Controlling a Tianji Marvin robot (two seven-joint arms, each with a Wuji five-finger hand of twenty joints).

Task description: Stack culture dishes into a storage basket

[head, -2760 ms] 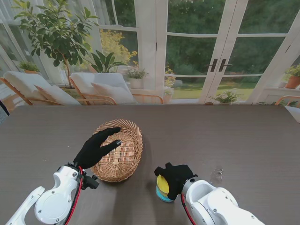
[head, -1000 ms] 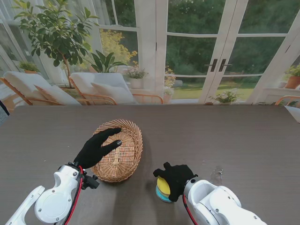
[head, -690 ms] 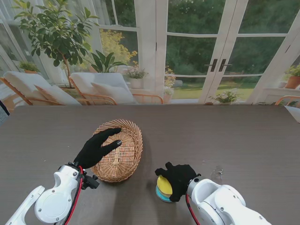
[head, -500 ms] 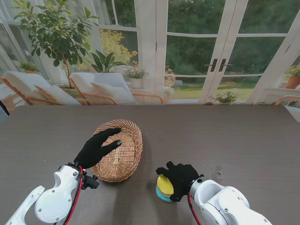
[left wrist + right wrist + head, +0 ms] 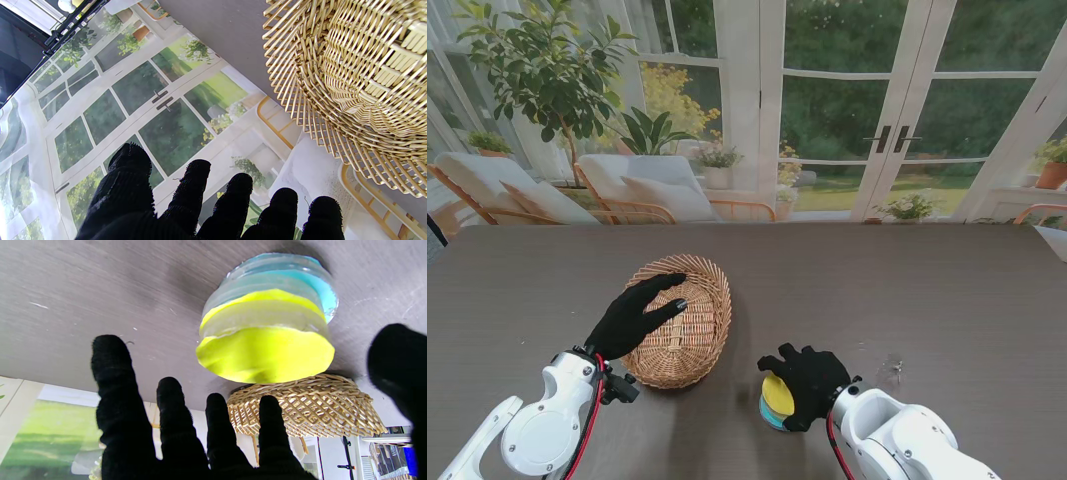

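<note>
Two hands: both spread, holding nothing
Left hand (image 5: 632,315): over basket (image 5: 689,335) rim
Right hand (image 5: 808,384): fingers arched over dishes (image 5: 773,400)
Dishes: stacked on desk (image 5: 947,300), under right hand, beside basket

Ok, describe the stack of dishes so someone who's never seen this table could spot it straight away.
Start at the wicker basket on the dark table. To its right and nearer to me, by the right hand, stands the dish stack. It is the only brightly coloured thing on the table: clear round dishes, yellow on top and blue at the base.
</note>
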